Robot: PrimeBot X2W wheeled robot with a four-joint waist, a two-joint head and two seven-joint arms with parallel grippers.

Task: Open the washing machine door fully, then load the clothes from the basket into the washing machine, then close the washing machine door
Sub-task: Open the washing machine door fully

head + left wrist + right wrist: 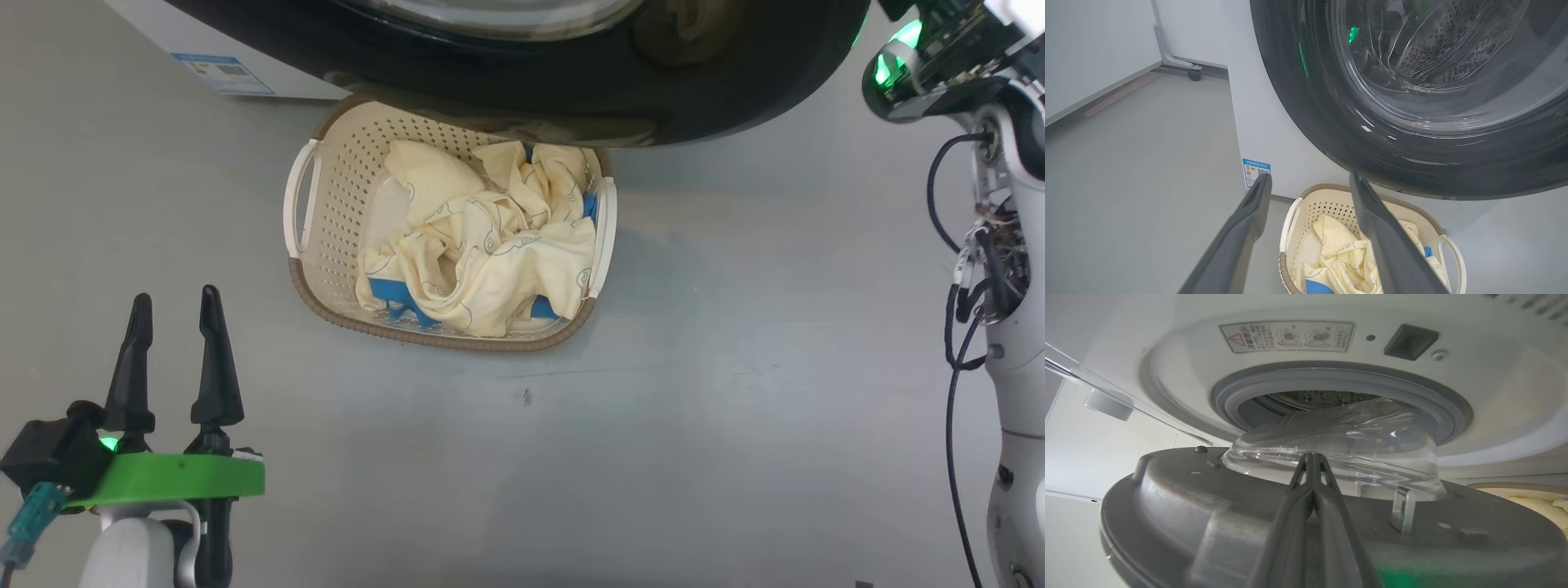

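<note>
l gripper (176,296) jaws spread, r gripper (1311,457) jaws pressed together, maybe touching part-open door (1167,506), clothes (490,245) in basket (343,204)

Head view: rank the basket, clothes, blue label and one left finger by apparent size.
1. basket
2. clothes
3. either of the left fingers; fingers sit nearer the camera.
4. blue label

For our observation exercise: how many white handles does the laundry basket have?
2: the left handle and the right handle, at opposite ends of the basket. None seem hidden.
</note>
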